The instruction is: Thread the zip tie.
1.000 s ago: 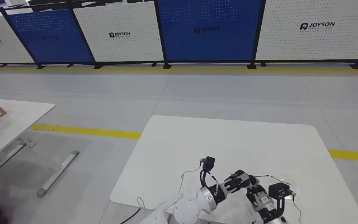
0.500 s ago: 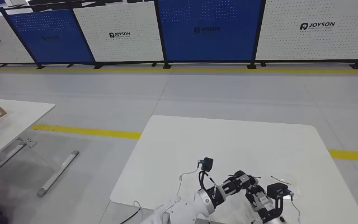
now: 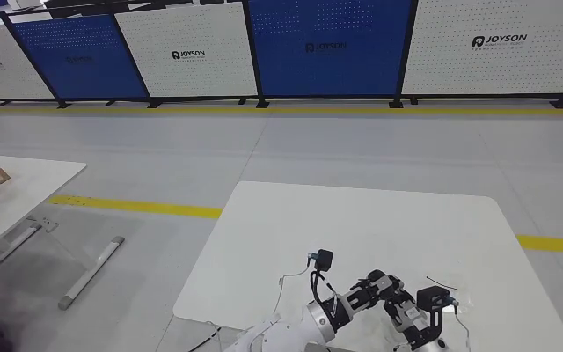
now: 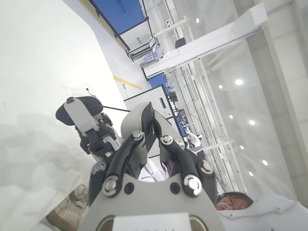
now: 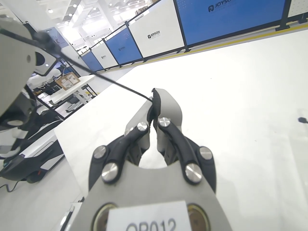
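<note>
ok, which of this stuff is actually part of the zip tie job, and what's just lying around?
In the job:
- zip tie, strap stretched between the arms
- right gripper, shut on one end of it
- left gripper, shut, beside the strap

Lying about:
- small black piece on the table, apart from both grippers
- cardboard box in the background
- fence panels

Panel logos (image 3: pixel 189 55); label (image 5: pixel 150 218) on right pincer (image 5: pixel 153 100), seemingly code.

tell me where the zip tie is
In the right wrist view the zip tie is pinched in the jaws of the right gripper and stretches to the left gripper, above the near edge of the table.
</note>
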Available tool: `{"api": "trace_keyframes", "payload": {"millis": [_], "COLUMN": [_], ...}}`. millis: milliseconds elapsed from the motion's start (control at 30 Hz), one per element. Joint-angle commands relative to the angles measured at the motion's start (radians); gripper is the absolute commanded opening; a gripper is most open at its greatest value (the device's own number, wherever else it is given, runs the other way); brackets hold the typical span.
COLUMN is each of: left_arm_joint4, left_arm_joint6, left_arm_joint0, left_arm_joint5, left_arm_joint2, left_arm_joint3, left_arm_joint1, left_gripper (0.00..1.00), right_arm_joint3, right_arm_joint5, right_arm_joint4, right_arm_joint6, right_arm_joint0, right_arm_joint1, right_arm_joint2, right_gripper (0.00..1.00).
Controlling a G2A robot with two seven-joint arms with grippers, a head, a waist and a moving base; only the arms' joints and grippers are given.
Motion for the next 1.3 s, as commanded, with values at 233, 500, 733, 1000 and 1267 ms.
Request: {"api": "trace_keyframes", "payload": {"millis": [233, 500, 733, 1000, 1267], "left_arm_joint4": [0.000, -0.077, -0.122, -0.134, -0.121], "left_arm_joint6": [0.020, 0.077, 0.112, 0.131, 0.107], "left_arm_joint0": [0.005, -0.010, 0.000, -0.011, -0.014], "left_arm_joint5": [0.012, 0.010, 0.021, 0.095, 0.100], "left_arm_joint2": [-0.013, -0.059, -0.120, -0.154, -0.149], "left_arm_joint3": [-0.002, 0.035, 0.075, 0.186, 0.187], "left_arm_joint1": [0.003, 0.000, 0.005, 0.007, 0.008], "left_gripper": [0.00, 0.00, 0.00, 0.00, 0.00], "right_arm_joint3": [-0.011, -0.057, -0.128, -0.139, -0.139], "right_arm_joint5": [-0.001, -0.049, -0.049, -0.049, -0.049], "right_arm_joint4": [0.020, 0.113, 0.238, 0.392, 0.392], "right_arm_joint6": [-0.008, -0.149, -0.260, -0.337, -0.337], "right_arm_joint0": [-0.003, -0.072, -0.156, -0.194, -0.194], "right_arm_joint1": [-0.001, 0.007, 0.032, 0.054, 0.054], "right_arm_joint2": [-0.003, 0.085, 0.163, 0.214, 0.214], "right_gripper": [1.00, 1.00, 1.00, 1.00, 1.00]}}
